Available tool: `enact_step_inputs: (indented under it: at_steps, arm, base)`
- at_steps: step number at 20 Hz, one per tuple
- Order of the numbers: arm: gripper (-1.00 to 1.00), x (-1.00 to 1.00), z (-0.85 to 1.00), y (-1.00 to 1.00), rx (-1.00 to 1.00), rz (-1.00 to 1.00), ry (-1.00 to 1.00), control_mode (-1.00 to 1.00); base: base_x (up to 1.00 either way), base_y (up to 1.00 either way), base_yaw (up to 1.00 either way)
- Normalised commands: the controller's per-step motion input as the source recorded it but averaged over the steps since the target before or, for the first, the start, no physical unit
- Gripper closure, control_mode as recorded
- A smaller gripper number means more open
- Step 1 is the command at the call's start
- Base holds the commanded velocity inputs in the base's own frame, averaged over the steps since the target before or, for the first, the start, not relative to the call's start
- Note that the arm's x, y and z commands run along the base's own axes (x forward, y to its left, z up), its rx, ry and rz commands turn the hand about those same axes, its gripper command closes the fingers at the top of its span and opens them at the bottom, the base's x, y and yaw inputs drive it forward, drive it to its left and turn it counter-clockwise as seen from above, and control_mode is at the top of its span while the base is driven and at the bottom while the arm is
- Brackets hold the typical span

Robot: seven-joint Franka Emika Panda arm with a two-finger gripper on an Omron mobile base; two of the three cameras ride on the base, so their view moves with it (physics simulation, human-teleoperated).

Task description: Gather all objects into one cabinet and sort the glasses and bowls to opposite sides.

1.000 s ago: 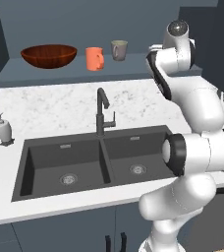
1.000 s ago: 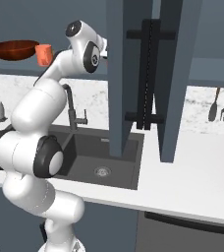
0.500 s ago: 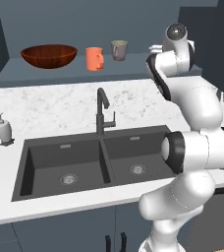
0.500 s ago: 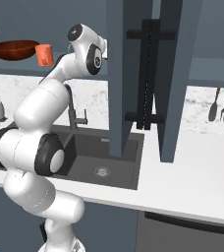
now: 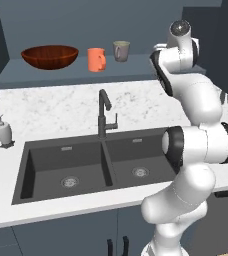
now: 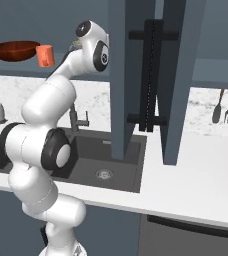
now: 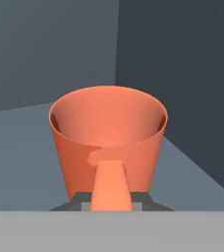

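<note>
Reaching high, the white arm [image 5: 193,95] stands nearly upright beside the sink [image 5: 71,167], its wrist bent toward the dark slate-blue cabinet [image 6: 136,75]. In the hand view an orange cup [image 7: 109,142] sits upright on the cabinet's shelf floor [image 7: 15,157], handle pointing at the camera between the fingertips; whether the jaws clamp it I cannot tell. Along the shelf stand the wooden bowl [image 5: 50,56], another orange mug [image 5: 96,59] and the grey-beige mug [image 5: 121,50].
</note>
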Motion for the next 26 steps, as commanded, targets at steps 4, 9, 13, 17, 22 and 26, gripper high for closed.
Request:
enact_step_inputs:
  at_steps: [4,9,13,17,22,26]
  arm:
    - [1.00,0.17,-0.11,-0.23,0.00,0.00,0.00,-1.00]
    - [1.00,0.19,-0.12,-0.12,0.00,0.00,0.00,-1.00]
    - [-1.00,0.21,-0.07,0.00,0.00,0.00,0.00,-1.00]
    - [-1.00,0.05,-0.03,0.00,0.00,0.00,0.00,-1.00]
    - [-1.00,0.00,0.00,0.00,0.00,0.00,0.00,-1.00]
    - [-1.00,-0.18,-0.01,0.05,0.00,0.00,0.00,-1.00]
  base:
    - [0.00,0.00,0.00]
    - [0.00,0.00,0.00]
    - [0.00,0.00,0.00]
    - [0.00,0.00,0.00]
    - [0.00,0.00,0.00]
    - [0.00,0.00,0.00]
